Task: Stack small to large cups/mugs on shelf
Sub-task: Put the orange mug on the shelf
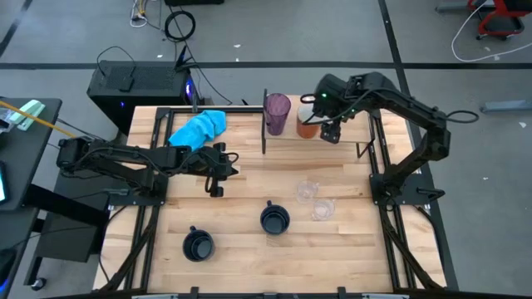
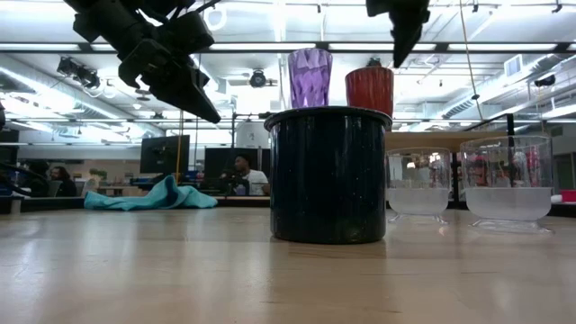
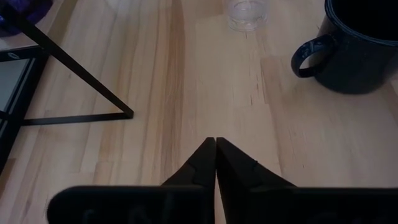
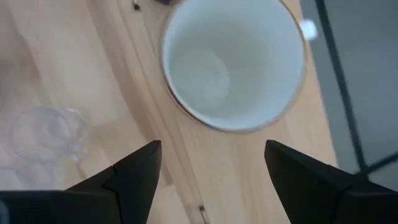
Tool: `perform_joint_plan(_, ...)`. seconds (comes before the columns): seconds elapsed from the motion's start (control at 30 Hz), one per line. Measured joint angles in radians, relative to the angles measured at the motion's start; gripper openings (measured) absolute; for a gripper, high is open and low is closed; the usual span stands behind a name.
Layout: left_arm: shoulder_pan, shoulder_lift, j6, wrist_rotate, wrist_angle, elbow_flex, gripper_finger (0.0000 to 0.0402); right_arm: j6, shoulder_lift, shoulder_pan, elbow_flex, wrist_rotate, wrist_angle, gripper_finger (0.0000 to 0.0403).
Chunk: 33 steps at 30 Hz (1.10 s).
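The orange mug (image 1: 307, 124) stands upright on the shelf (image 1: 332, 154) at the far right, just beside the purple tumbler (image 1: 277, 112); it looks rigid, glazed and slippery, best gripped across its rim. The right claw (image 1: 331, 133) hovers beside it, spread wide and empty, while the left claw (image 1: 218, 173) waits pinched closed over the worktop (image 1: 241, 257).

This is a robotics lab in a large open workroom. Two dark robot arms are bolted to a plank table (image 1: 249, 257) on a black metal frame, standing on a grey floor where loose cables (image 1: 179, 25) lie, well behind the left claw (image 1: 218, 170). A black computer box (image 1: 137, 87) sits just beyond the table. Across the room, past the left claw, people (image 2: 241, 175) sit at desks with monitors (image 2: 164, 153) under strip lights and exposed ceiling pipes.
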Motion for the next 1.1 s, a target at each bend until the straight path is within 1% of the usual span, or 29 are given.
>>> perform_joint_plan(0.1, 0.0, 0.0, 0.0, 0.0, 0.0, 0.0, 0.0026, -0.001, -0.001, -0.004, 0.0, 0.044, -0.032, 0.0288)
perform_joint_plan(0.2, 0.0, 0.0, 0.0, 0.0, 0.0, 0.0, 0.0025, -0.012, -0.002, -0.019, -0.028, 0.053, -0.022, 0.0284)
perform_joint_plan(0.43, 0.0, 0.0, -0.001, 0.0, -0.001, 0.0, 0.0012, -0.112, 0.0, -0.066, -0.181, 0.053, 0.033, 0.0275)
perform_joint_plan(0.6, 0.0, 0.0, -0.005, 0.0, -0.001, 0.0, 0.0019, -0.168, 0.0, -0.074, -0.254, 0.051, 0.11, 0.0265)
perform_joint_plan(0.73, 0.0, 0.0, -0.007, 0.0, -0.002, 0.0, 0.0024, -0.195, 0.0, -0.074, -0.28, 0.048, 0.154, 0.0259)
perform_joint_plan(0.97, 0.0, 0.0, -0.008, 0.0, -0.002, 0.0, 0.0013, -0.216, 0.0, -0.074, -0.288, 0.046, 0.227, 0.0258)
perform_joint_plan(1.1, 0.0, 0.0, -0.008, 0.0, -0.003, 0.0, 0.0015, -0.223, 0.0, -0.074, -0.288, 0.046, 0.247, 0.0258)
